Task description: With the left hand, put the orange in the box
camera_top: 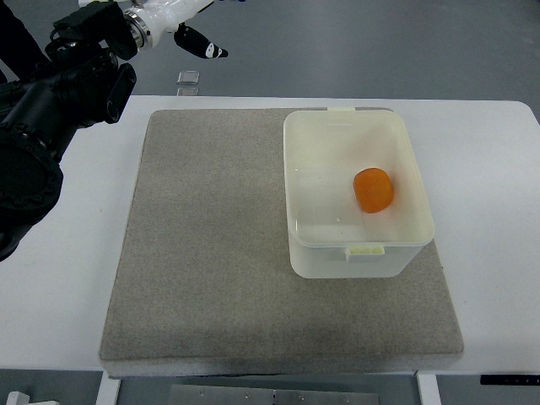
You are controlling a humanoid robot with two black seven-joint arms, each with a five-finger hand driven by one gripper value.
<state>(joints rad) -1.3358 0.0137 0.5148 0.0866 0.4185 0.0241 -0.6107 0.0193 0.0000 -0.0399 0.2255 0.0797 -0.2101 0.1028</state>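
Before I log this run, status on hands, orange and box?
Left hand raised past the table's far left corner, holding nothing. Right arm out of view. Orange inside translucent box, right side. Nothing in the way.

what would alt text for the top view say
An orange sits inside a translucent box on a grey mat on a white table. The robot's left arm is raised at top left.
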